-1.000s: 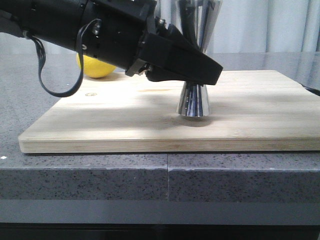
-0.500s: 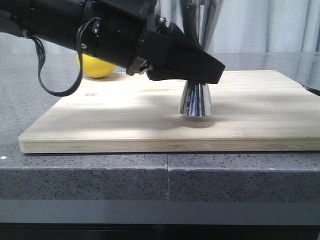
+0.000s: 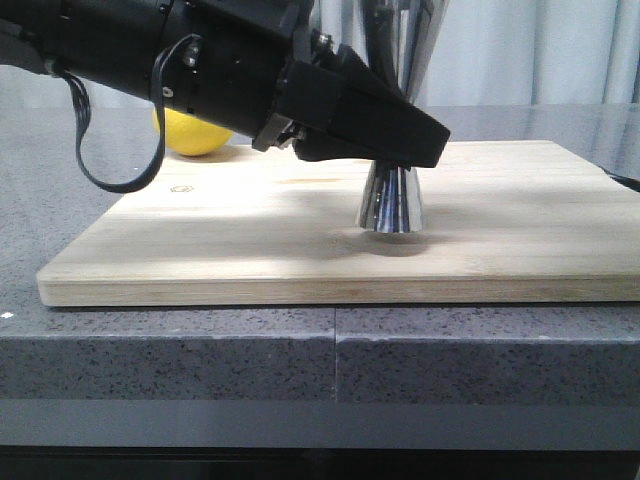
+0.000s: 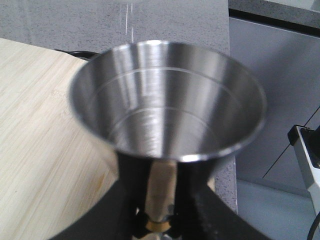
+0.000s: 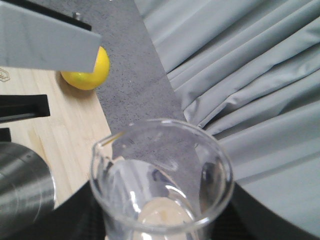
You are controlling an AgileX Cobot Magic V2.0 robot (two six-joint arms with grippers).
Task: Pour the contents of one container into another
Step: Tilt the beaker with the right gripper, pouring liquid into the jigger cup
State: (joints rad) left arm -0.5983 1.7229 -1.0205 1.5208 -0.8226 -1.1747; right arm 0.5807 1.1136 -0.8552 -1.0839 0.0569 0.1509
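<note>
The steel jigger (image 3: 391, 205) stands on the wooden board (image 3: 230, 245), and my left gripper (image 3: 405, 140) is shut on its narrow waist. In the left wrist view its open upper cup (image 4: 167, 100) looks empty, and the black fingers (image 4: 131, 192) press on both sides by the gold band (image 4: 159, 226). The clear glass beaker (image 5: 160, 170) is tilted toward the jigger in my right gripper (image 5: 162, 222), which is shut on it. Its pouring lip faces the jigger's rim (image 5: 22, 185) close beside it. A pale patch shows at the beaker's bottom. The beaker is hidden in the front view.
A yellow lemon (image 3: 195, 135) lies behind the board's far left corner, and the right wrist view also shows this lemon (image 5: 90, 70). The board rests on a grey speckled counter (image 3: 330, 360) near its front edge. Grey curtains (image 5: 250, 75) hang behind.
My left gripper and the jigger have shifted slightly to the right on the board.
</note>
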